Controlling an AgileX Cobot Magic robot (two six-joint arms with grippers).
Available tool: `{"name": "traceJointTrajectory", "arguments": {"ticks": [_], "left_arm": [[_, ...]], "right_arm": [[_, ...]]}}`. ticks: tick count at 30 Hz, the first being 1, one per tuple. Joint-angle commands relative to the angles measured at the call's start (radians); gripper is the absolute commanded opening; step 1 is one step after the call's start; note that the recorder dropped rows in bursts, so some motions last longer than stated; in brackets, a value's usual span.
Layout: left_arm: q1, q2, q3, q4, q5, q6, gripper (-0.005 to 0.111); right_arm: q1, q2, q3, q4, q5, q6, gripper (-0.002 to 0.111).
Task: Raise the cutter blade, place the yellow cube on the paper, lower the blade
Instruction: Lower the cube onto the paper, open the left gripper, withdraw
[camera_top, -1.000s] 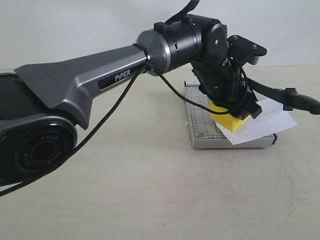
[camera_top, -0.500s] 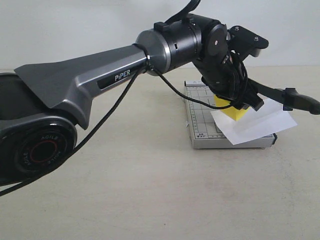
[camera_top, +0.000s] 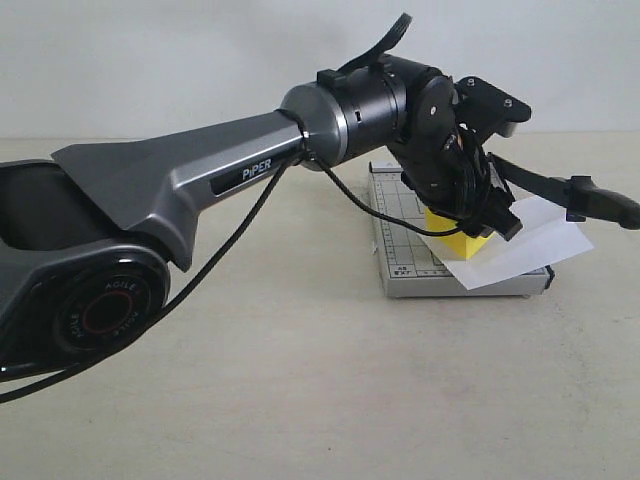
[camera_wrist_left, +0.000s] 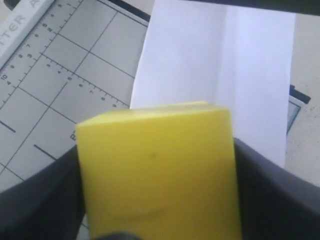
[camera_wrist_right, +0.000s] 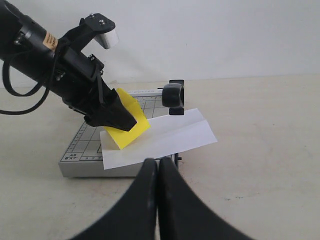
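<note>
Yellow cube, smooth, blocky, creased white paper

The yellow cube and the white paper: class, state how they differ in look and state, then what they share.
The yellow cube is a solid bright block; the paper is a thin white sheet. The cube is tilted, clamped in the jaws of the left gripper; the paper lies free, with nothing gripping it. Both are over the grey trimmer base.
</note>
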Motion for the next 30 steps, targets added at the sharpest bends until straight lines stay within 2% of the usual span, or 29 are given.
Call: {"name": "traceJointTrajectory", "arguments": {"ticks": [1, 3, 5, 9, 12, 24, 30], "left_arm": [[0.003, 0.002, -0.007, -0.001, -0.011, -0.008, 0.024], [0.003, 0.002, -0.007, 0.005, -0.015, -0.008, 0.026], [0.003, 0.002, -0.007, 0.006, -0.015, -0.003, 0.033], [0.003, 0.002, -0.007, 0.006, -0.026, 0.015, 0.058], [0.003, 0.002, -0.007, 0.006, -0.039, 0.015, 0.069], [0.003, -0.009, -0.007, 0.006, -0.029, 0.015, 0.071], [0.003, -0.067, -0.007, 0.056, 0.000, 0.005, 0.070]], "right_arm": [[0.001, -0.006, -0.001, 0.001, -0.006, -0.003, 0.000], [0.001, -0.006, -0.001, 0.001, -0.006, -0.003, 0.000], [0.001, -0.006, -0.001, 0.001, -0.006, -0.003, 0.000], [0.001, -0.006, -0.001, 0.001, -0.006, -0.003, 0.000], [0.001, -0.006, -0.001, 0.001, -0.006, -0.003, 0.000], [0.001, -0.006, -0.001, 0.001, -0.006, -0.003, 0.000], [0.001, -0.006, -0.001, 0.001, -0.006, -0.003, 0.000]]}}
